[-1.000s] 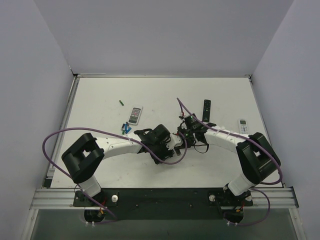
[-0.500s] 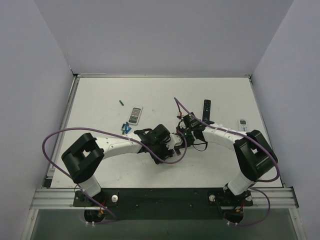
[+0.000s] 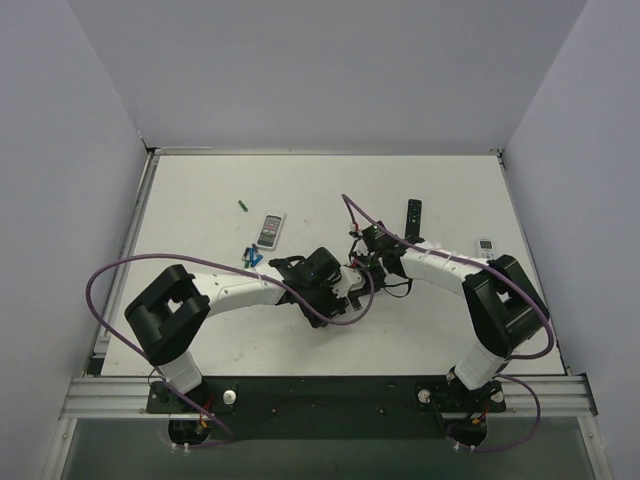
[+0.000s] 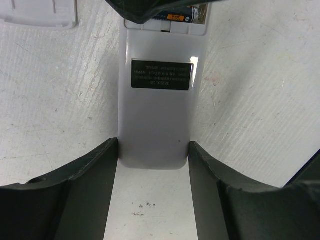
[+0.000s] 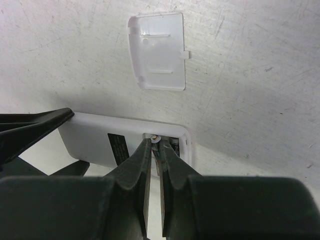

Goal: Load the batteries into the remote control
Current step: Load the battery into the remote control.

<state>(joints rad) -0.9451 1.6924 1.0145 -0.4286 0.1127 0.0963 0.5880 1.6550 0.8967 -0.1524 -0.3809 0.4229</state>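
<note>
**A:** Which way does the small white rectangular remote control (image 4: 159, 120) lie?

**B:** Back up on the white table (image 4: 260, 100), near its middle, between the two arms. Seen from the left wrist, its long axis runs straight away from the camera. The open battery bay (image 4: 172, 24) is at the far end, toward the right arm.

**A:** Any writing on it?

**B:** The back carries a dark rectangular label (image 4: 161, 75) with several lines of pale print, too small to read. A dark cell (image 4: 192, 12) lying in the bay has an orange strip with marks on it, also unreadable.

**A:** What is the left gripper (image 4: 153, 150) doing?

**B:** It stands partly open, with one black finger pressed against each long edge at the remote's near end. It has the remote clamped across its width.

**A:** And the right gripper (image 5: 155, 147)?

**B:** Its fingers are closed to a thin slit, with the tips down in the bay beside the dark cell. I cannot tell whether anything is pinched between them.

**A:** What about the other batteries?

**B:** A little cluster of blue and green cylindrical batteries (image 3: 250, 257) lies left of the left arm's wrist. One green cell (image 3: 243, 205) lies farther back. The loose white plastic battery cover (image 5: 157, 52) lies flat on the table near the remote, not touching it.
</note>
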